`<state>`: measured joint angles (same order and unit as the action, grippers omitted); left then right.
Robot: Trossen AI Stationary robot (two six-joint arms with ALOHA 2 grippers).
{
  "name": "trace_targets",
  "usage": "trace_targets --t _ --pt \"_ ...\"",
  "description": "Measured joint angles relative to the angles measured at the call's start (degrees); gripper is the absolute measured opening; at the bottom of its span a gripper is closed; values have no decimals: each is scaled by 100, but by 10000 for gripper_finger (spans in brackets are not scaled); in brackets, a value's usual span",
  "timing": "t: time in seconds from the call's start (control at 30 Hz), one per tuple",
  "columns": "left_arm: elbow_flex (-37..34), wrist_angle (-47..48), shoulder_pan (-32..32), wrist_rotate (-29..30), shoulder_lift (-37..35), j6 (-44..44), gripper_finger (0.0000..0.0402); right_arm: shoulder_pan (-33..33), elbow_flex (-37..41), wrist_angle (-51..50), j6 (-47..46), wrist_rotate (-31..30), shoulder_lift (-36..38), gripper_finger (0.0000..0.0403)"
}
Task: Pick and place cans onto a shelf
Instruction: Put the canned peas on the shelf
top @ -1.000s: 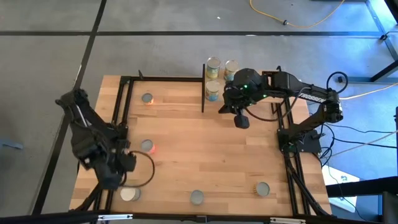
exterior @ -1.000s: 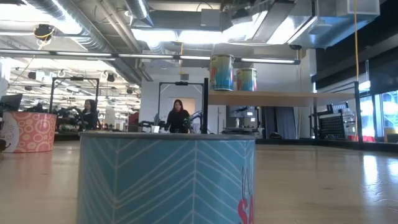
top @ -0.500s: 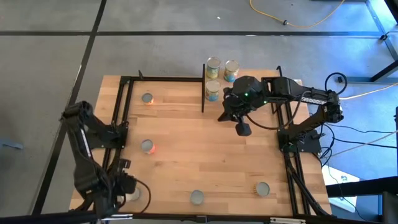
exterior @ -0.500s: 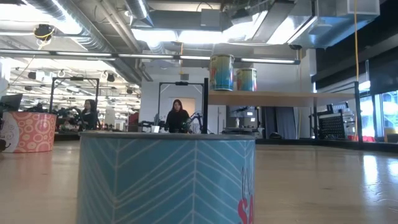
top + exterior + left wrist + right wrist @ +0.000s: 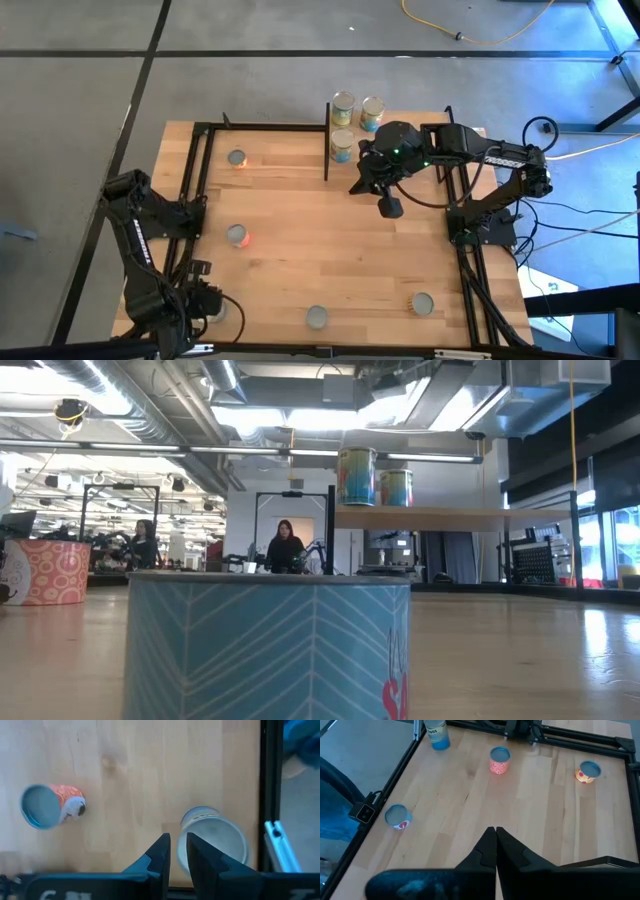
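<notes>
The white can (image 5: pixel 214 841) at the worktop's near-left corner looks light, rigid and smooth-walled, so the left gripper (image 5: pixel 174 856), jaws nearly pressed together above it, should spread and pinch its sides

Bright ceiling lights (image 5: pixel 300 415) glare in the low view; the nearest can (image 5: pixel 268 648) looks blurred.

the lower middle of the low view is blocked by a teal can (image 5: pixel 268 645) close to the lens; its lower part is cut off by the frame edge and its red lettering is unreadable. in the high view the left gripper (image 5: pixel 196 312) covers most of a white can (image 5: pixel 214 312). two people (image 5: pixel 284 547) in the background are too small to tell apart in detail.
</notes>
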<state>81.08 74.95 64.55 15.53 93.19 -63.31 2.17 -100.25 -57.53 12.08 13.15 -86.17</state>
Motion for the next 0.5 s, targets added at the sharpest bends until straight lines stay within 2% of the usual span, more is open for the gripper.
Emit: trace_targets --t 0.1,0.27,0.5 --pt "0 -5 -2 -9 -2 -354 55 0 0 0 -112 0 0 0" --pt "0 -13 -2 -187 -2 -399 49 0 -2 -1 -129 0 -2 0" --pt "0 -21 -2 -409 -2 -413 6 0 -2 12 -129 -2 -2 0"
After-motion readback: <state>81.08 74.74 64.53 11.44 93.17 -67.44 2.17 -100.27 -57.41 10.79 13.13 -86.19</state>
